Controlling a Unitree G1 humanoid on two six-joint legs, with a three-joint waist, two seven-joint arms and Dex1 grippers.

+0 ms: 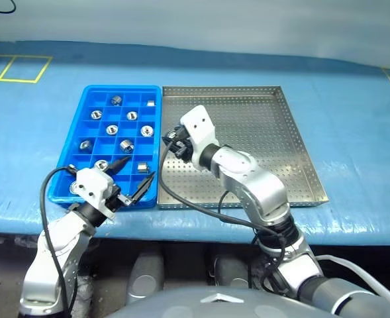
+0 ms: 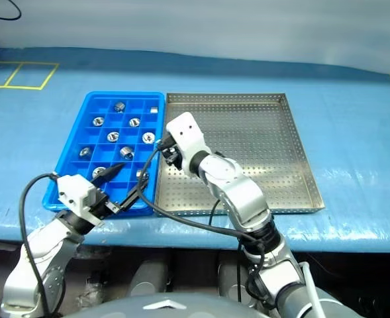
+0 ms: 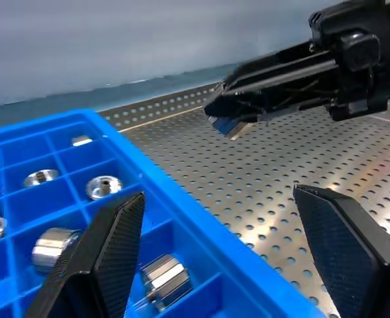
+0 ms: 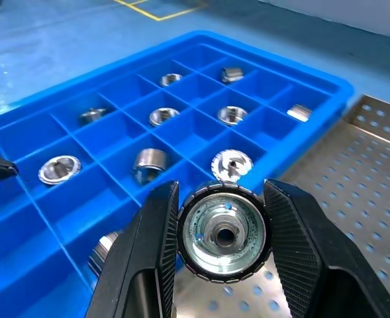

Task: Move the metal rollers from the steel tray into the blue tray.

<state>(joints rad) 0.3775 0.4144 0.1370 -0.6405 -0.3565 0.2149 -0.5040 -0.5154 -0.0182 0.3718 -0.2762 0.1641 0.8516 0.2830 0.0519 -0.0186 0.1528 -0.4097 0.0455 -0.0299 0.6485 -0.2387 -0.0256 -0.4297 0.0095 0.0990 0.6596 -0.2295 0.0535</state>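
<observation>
My right gripper (image 4: 221,197) is shut on one metal roller (image 4: 222,233), a shiny ring with a dark central hole. It hangs over the seam between the steel tray (image 1: 261,132) and the blue tray (image 1: 82,122), and is also seen as the right gripper (image 1: 175,140). Several metal rollers (image 1: 126,143) lie in separate compartments of the blue tray. My left gripper (image 1: 140,167) stands open over the blue tray's near right corner with nothing between its fingers. The left wrist view shows the right gripper (image 3: 231,122) ahead, above the perforated metal.
Both trays sit side by side on a blue-covered table (image 1: 353,132), the blue tray to the left. Yellow tape lines (image 1: 16,69) mark the far left of the cover. A black cable (image 1: 46,192) loops beside my left arm near the table's front edge.
</observation>
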